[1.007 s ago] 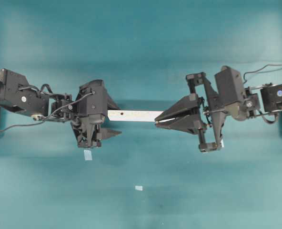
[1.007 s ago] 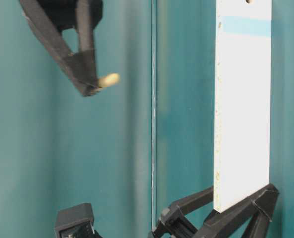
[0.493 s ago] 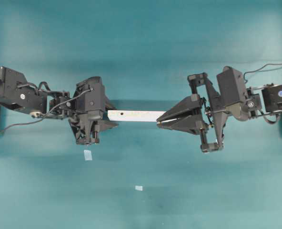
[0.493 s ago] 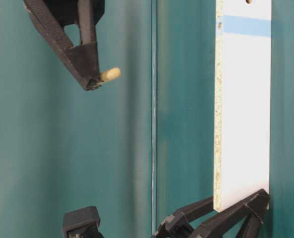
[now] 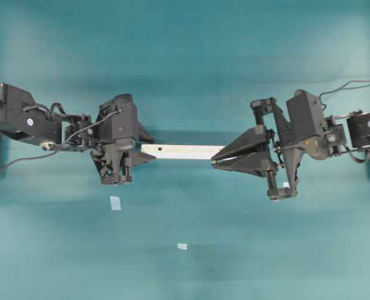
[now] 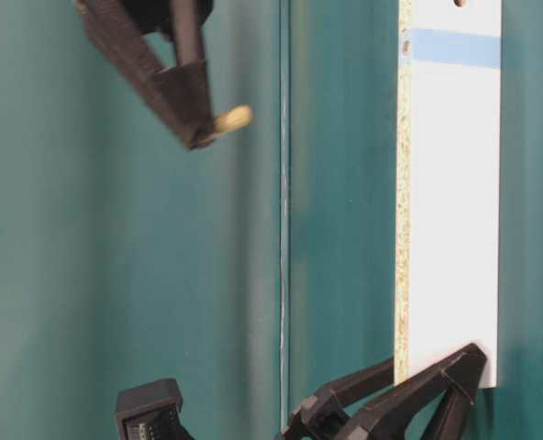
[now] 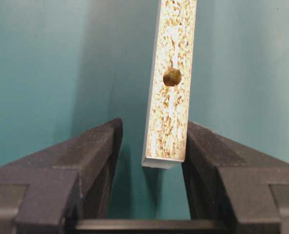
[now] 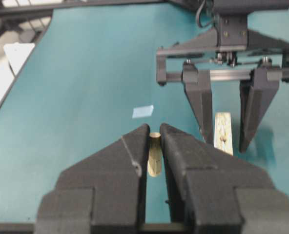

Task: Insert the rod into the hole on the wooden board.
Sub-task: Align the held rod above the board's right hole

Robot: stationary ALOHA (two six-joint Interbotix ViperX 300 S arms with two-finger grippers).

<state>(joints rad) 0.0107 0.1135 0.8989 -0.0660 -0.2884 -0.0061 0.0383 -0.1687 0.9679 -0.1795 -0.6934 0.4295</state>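
I had the right gripper (image 8: 154,129) pinched fully closed on the rod (image 8: 154,156), the peg's tip poking out past the fingertips so it could lead into the hole (image 6: 459,4). In the overhead view that gripper sat at the 3 o'clock end of the wooden board (image 5: 182,151). From table level, the rod hung apart from the board, off toward 9 o'clock of the light-blue patch (image 6: 455,48), so nothing was inserted yet. The left gripper (image 7: 154,123) straddled the board's 9 o'clock end, just short of the plain-end hole (image 7: 172,76), presumably to steady the strip against the push to come. Its jaws stood partway closed. One pad looked to be against the board and a sliver of table (image 5: 185,62) showed beside the other, so I could not tell whether it truly gripped. Two tape squares (image 5: 115,202) lay on the table toward 6 and 7 o'clock of the board, clear of the work.
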